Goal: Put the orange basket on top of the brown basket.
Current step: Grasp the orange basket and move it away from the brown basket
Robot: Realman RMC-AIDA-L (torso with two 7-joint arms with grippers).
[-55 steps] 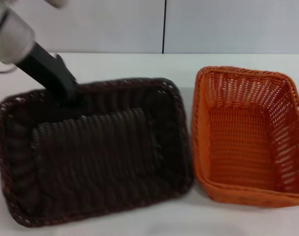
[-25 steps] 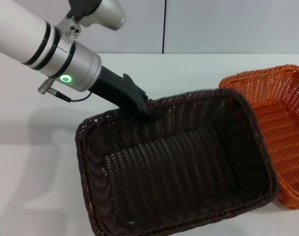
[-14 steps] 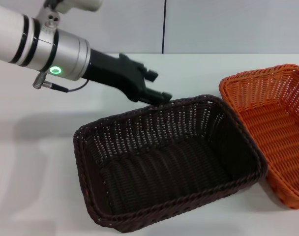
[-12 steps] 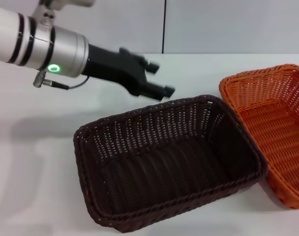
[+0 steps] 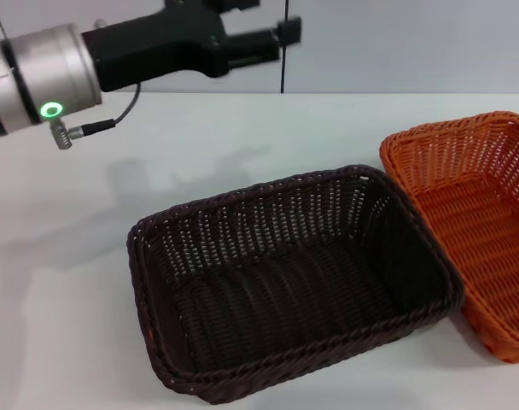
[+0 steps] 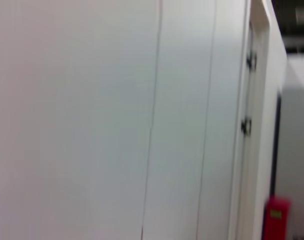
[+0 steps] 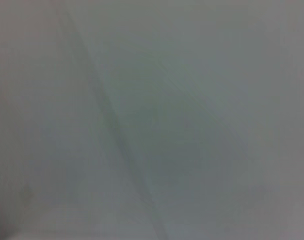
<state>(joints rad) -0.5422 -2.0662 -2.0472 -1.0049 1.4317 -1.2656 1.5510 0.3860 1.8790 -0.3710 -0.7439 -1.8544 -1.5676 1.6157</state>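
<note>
Centrally, the dark brown rectangular woven basket sits on the white table, its right end touching the bright orange rectangular woven basket at right. Upper left, the left gripper hangs above the table, fingers apart, holding nothing.

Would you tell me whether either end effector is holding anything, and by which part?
Nothing is held. The left end effector is open, above the table, clear of both baskets; the right isn't visible.

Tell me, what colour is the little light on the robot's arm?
Green, a small ring light on the left arm, clearest in the head view.
</note>
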